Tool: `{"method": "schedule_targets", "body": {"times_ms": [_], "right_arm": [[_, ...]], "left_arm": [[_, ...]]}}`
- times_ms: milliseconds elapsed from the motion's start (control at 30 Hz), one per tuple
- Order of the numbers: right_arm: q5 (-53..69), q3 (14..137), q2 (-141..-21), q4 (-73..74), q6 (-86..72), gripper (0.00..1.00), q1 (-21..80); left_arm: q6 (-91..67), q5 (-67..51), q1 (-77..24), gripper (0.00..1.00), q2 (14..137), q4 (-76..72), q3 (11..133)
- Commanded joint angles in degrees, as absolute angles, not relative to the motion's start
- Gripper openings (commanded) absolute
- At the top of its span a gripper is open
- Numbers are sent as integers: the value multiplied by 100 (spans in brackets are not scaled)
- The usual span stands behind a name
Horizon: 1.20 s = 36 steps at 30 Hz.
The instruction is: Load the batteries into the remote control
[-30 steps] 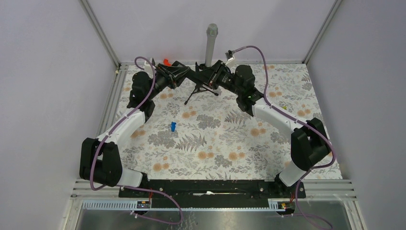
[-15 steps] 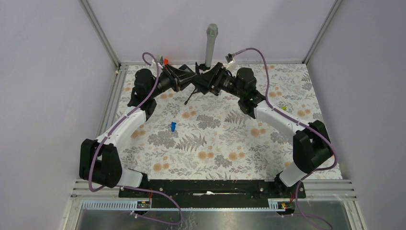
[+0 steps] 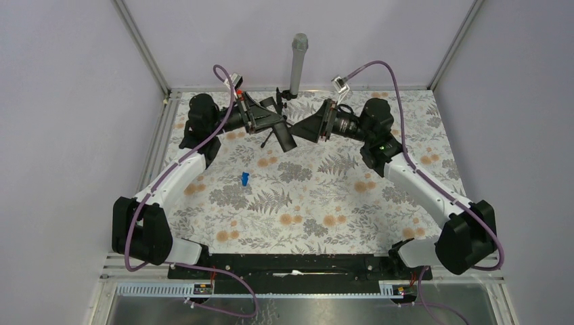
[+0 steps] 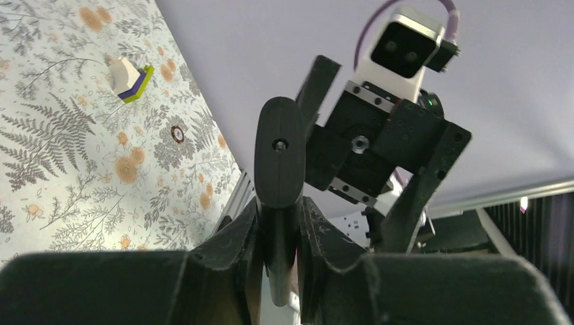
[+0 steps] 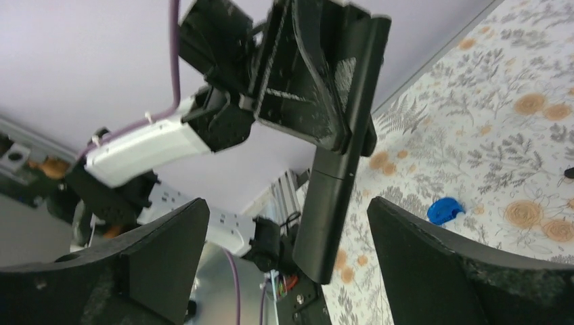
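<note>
The remote control (image 3: 285, 137), a slim black bar, is held above the mat at the back by my left gripper (image 3: 273, 124), which is shut on its middle. In the left wrist view the remote control (image 4: 279, 152) stands up from between the fingers (image 4: 237, 237). My right gripper (image 3: 304, 128) faces it from the right, open and a little apart from it. In the right wrist view the remote control (image 5: 335, 176) hangs in the gap of my right gripper (image 5: 285, 206), touching neither finger. The batteries are out of view.
A small blue piece (image 3: 244, 179) lies on the flowered mat (image 3: 304, 203) left of centre. A white-and-yellow-green piece (image 4: 130, 76) lies on the mat. A grey post (image 3: 298, 64) on a black tripod (image 3: 268, 141) stands at the back, behind the grippers.
My right gripper has opened, let go of the remote control and drawn back to the right. The left gripper has kept its hold and shifted the remote slightly nearer.
</note>
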<state>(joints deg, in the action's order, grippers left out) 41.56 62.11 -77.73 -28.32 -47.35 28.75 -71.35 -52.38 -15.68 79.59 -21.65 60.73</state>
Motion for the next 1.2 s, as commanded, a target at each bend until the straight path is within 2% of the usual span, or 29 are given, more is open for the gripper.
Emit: {"method": "schedule_targets", "body": {"times_ms": [0, 167, 267, 567, 633, 700, 833, 900, 933, 1033, 1167], "right_arm": [[5393, 6483, -7979, -2521, -4189, 91, 2883], [5986, 6825, -8223, -2516, -4145, 82, 2898], [6043, 6986, -8387, -2562, -4182, 71, 2951], [5818, 7147, -8769, -3158, -4716, 27, 3092], [5699, 7117, -8765, -3158, -4741, 13, 3100], [5515, 7037, -8704, -3127, -4694, 0, 3094], [4760, 6867, -8428, -2395, -4192, 0, 3078], [4178, 6784, -8247, -1760, -3773, 0, 3053], [3818, 6736, -8142, -1383, -3527, 0, 3044], [2489, 6623, -7946, 138, -2819, 0, 3034], [569, 6360, -7970, 1522, -2125, 0, 3032]], "left_arm": [[-6890, -5973, -1556, 0, 7791, -3300, 6315], [-7018, -6259, -1613, 0, 7700, -3959, 6218], [-7180, -6362, -1696, 1, 7708, -4309, 6179], [-7229, -6299, -1793, 15, 7671, -4614, 6069], [-7080, -6261, -1793, 21, 7644, -4410, 6092], [-6819, -6144, -1786, 34, 7600, -3986, 6135], [-5421, -5437, -1752, 76, 7417, -1803, 6427], [-4463, -4952, -1717, 86, 7354, -655, 6638], [-4140, -4636, -1684, 96, 7330, -146, 6735], [-3512, -3650, -1464, 99, 7227, 1008, 6816], [-3212, -2622, -1120, 99, 6931, 1658, 6612]]}}
